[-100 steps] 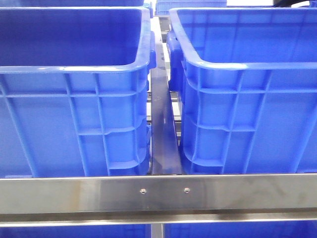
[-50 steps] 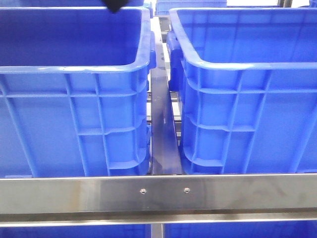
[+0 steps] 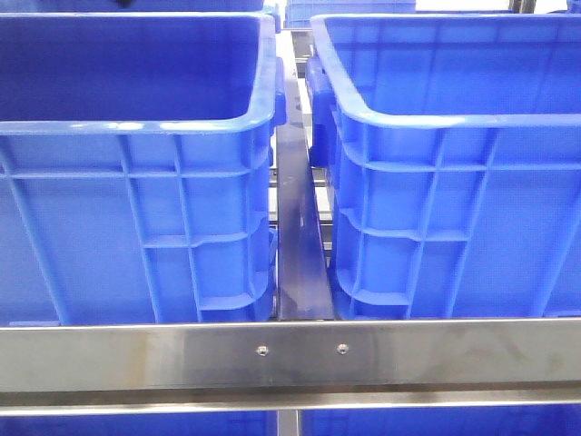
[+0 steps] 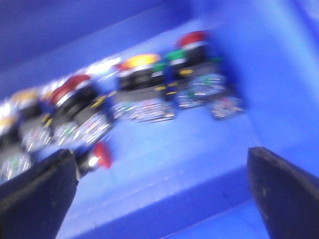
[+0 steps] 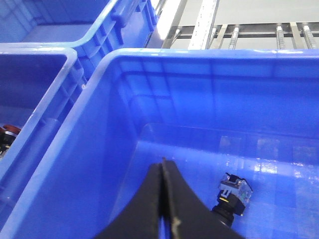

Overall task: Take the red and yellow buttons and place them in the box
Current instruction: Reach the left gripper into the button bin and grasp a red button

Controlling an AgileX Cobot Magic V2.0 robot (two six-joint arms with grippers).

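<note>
Steel rails (image 3: pixel 290 354) cross the front view, and behind them two blue crates stand side by side with a metal strip (image 3: pixel 298 245) between them; only small dark parts of the arms show at the top edge. Inside the left crate (image 3: pixel 136 127), the left wrist view is blurred but shows a row of push-button switches against the wall, among them a red button (image 4: pixel 75 85), a yellow button (image 4: pixel 139 60) and another red one (image 4: pixel 193 38), with a small red cap (image 4: pixel 101 154) lying apart on the floor near one finger. The left gripper (image 4: pixel 162 191) has its fingers spread wide, holding nothing. The right gripper (image 5: pixel 163 199) hangs over the right crate (image 5: pixel 99 149), fingers pressed together with nothing visible between them; one switch (image 5: pixel 233 193) lies on that crate's floor just beside it.
</note>
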